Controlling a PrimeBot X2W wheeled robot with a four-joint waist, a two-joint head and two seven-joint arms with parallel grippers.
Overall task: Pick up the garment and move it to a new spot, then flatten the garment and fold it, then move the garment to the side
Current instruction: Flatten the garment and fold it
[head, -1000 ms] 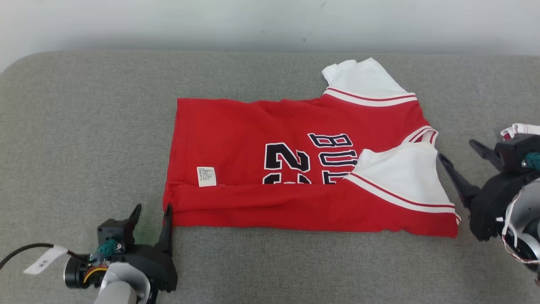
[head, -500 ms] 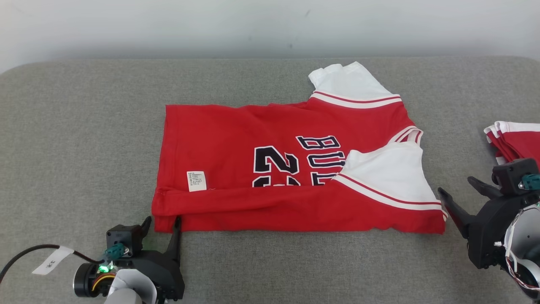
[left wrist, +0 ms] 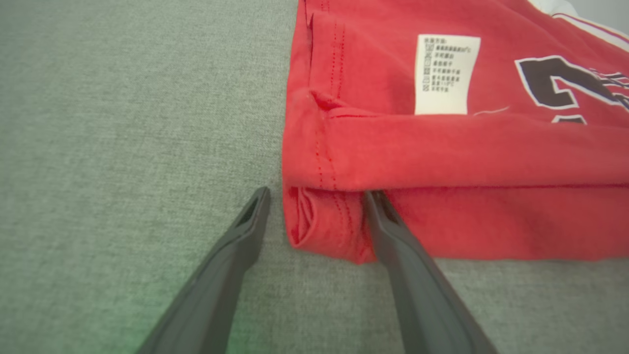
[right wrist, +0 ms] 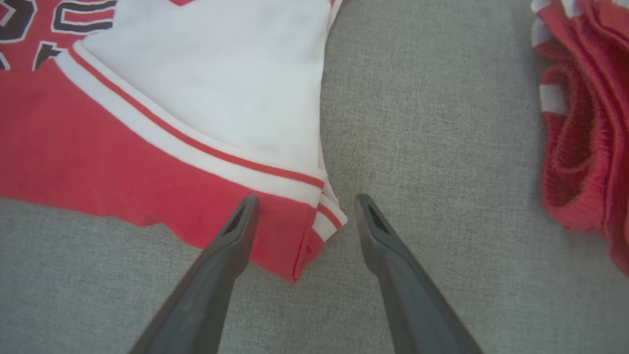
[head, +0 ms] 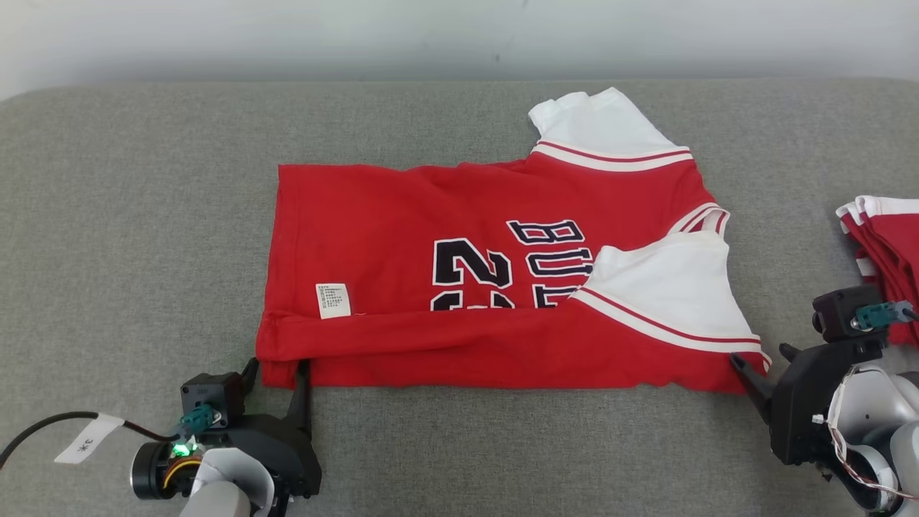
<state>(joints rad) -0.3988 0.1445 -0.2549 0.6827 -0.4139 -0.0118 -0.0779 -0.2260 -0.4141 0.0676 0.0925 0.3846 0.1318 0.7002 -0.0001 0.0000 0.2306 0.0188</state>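
Red jersey (head: 402, 215), white sleeves (head: 668, 287) red-striped, black lettering (head: 502, 266); grey couch (head: 129, 215)

Red jersey (head: 459, 273) (partly folded), flat

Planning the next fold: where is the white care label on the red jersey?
Head view: the white rectangular care label sits near the red jersey's left end, just above its folded front edge, ahead of the left tool.

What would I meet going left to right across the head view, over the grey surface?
white cable tag → left claw → red jersey → right claw → pile of red garments
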